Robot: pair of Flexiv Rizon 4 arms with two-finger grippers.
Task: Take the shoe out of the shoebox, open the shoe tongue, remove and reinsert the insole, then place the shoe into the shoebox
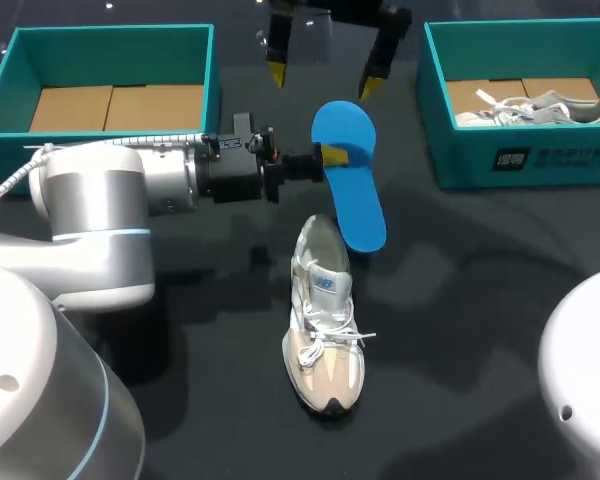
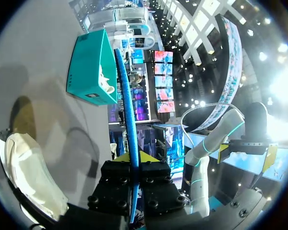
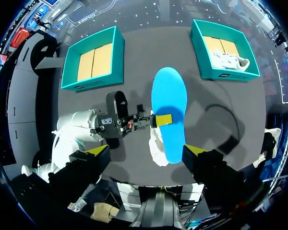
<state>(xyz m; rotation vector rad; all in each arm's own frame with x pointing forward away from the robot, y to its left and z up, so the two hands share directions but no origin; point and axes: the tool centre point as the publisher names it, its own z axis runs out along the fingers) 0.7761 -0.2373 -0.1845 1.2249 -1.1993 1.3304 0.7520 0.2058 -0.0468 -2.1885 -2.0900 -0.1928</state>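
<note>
Centrally, the left gripper (image 1: 332, 157) comes in from 9 o'clock and its yellow tips are clamped on the near edge of a bright blue insole (image 1: 352, 180). It holds the insole up off the table, the flat face showing in the head view. The insole's long axis runs from about 12 o'clock to 5 o'clock, and its lower end hangs just to the right of the heel opening of the sneaker (image 1: 325, 330). In the left wrist view the insole (image 2: 125, 96) shows edge-on, pinched from both sides by the left gripper (image 2: 133, 158).

The sneaker is white, grey and beige. It stands on its sole on the table, toe toward 6 o'clock, with its laces loose. A small blue logo patch (image 1: 325, 284) sits on its tongue, too small to make out.

The right gripper (image 1: 325, 75) hangs at 12 o'clock, its fingers spread wide with nothing between them. The right wrist view shows it high above the insole (image 3: 169, 115).

At 2 o'clock the teal right shoebox (image 1: 525, 160) holds a second sneaker (image 1: 540, 105) and carries a black printed label (image 1: 513, 159) on its near wall. At 10 o'clock the teal left shoebox (image 1: 110, 40) shows only its brown cardboard floor (image 1: 115, 105).

The table (image 1: 480, 300) is dark, matt and near black.
</note>
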